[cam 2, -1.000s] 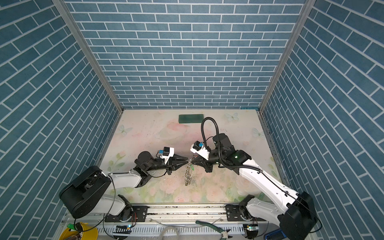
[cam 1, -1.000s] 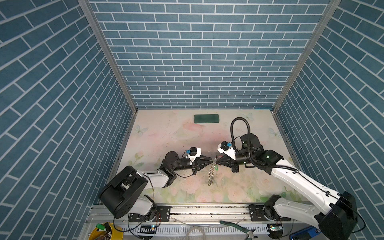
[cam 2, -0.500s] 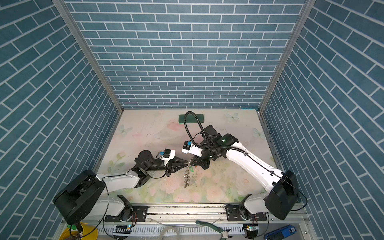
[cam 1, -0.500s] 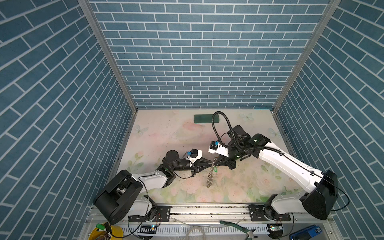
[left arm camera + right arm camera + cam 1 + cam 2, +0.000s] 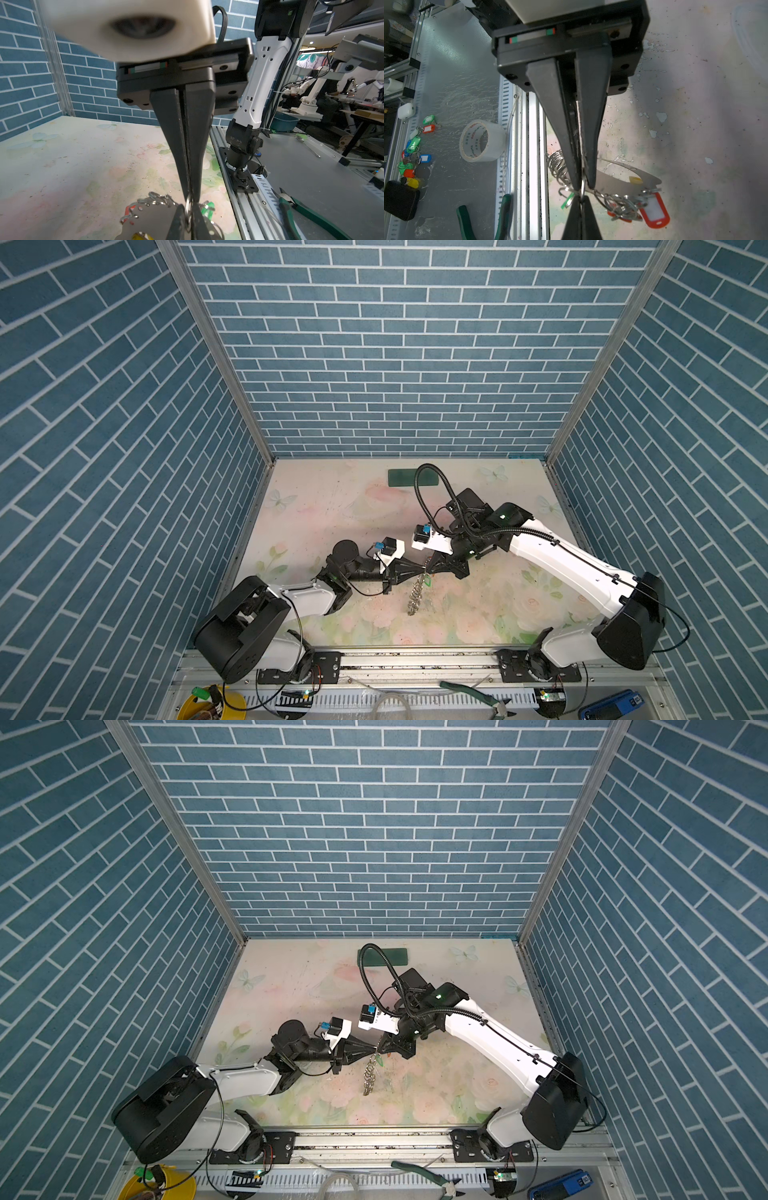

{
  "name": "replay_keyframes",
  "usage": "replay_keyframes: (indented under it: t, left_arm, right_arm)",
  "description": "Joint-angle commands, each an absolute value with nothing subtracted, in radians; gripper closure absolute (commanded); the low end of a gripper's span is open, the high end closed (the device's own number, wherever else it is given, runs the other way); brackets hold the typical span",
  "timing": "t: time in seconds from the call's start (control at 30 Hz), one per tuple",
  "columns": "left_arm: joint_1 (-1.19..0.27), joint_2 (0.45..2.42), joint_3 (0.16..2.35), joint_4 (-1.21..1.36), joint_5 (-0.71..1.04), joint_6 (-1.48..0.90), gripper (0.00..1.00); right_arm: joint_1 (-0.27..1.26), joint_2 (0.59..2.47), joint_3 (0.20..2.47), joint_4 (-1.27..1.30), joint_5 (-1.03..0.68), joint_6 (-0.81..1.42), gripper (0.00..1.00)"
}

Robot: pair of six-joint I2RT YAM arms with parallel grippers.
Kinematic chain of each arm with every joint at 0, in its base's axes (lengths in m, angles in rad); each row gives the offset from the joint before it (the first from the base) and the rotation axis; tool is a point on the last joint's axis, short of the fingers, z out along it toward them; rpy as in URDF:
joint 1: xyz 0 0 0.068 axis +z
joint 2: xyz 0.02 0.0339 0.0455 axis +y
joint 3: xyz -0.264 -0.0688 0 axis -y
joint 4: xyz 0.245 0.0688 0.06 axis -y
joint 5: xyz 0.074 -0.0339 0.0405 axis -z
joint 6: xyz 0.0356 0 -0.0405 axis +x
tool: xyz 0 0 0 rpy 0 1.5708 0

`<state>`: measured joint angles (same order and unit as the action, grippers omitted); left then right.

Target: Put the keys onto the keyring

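We see a pale tabletop printed with pink flowers and butterflies (image 5: 332, 510), scuffed and flaking in the wrist views. It is walled on three sides by blue brick-patterned panels (image 5: 415, 364), and a dark green rectangular block (image 5: 409, 479) lies near the back wall. Over the front middle, the left gripper (image 5: 422, 571) and right gripper (image 5: 432, 569) meet tip to tip, each pair of tapered black fingers pressed together on the same small silver split ring (image 5: 583, 185). From it hangs the large flat grey metal keyring (image 5: 417, 597), seen edge-on in both top views, its long axis running toward the table's front edge. Its fringe of shiny wire rings carries a red oblong plastic tag (image 5: 654, 209) and a green plastic tag (image 5: 427, 581).
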<state>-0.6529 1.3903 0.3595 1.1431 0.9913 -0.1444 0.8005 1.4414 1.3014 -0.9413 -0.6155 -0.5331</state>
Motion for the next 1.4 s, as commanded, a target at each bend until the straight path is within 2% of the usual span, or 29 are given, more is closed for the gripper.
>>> replay_keyframes:
  t: [0.0,0.2,0.33,0.43,0.5,0.8,0.93,1.37]
  left_arm:
    - [-0.655,1.411,0.383,1.19,1.017,-0.163,0.96]
    - [-0.657,1.43,0.379,1.238,1.01,-0.189,1.0]
    - [-0.657,1.42,0.359,1.289,0.931,-0.207,1.0]
    - [-0.657,1.41,0.336,1.338,0.854,-0.216,1.0]
    - [-0.657,1.407,0.33,1.362,0.818,-0.232,1.0]
    - [-0.683,1.425,0.332,1.405,0.749,-0.241,1.0]
    - [-0.701,1.439,0.346,1.405,0.729,-0.241,1.0]
    - [-0.724,1.453,0.354,1.406,0.666,-0.245,1.0]
  right_arm:
    - [0.806,1.449,1.356,-0.947,-0.635,-0.582,1.0]
    - [0.804,1.403,1.309,-0.867,-0.597,-0.556,1.0]
    - [0.789,1.309,1.201,-0.716,-0.518,-0.484,0.85]
    - [0.775,1.229,1.099,-0.588,-0.443,-0.423,0.8]
    - [0.774,1.18,1.035,-0.518,-0.414,-0.409,0.8]
    - [0.788,1.047,0.81,-0.253,-0.487,-0.377,0.79]
    - [0.803,1.012,0.742,-0.131,-0.464,-0.37,0.83]
    - [0.819,0.989,0.682,-0.059,-0.409,-0.353,0.82]
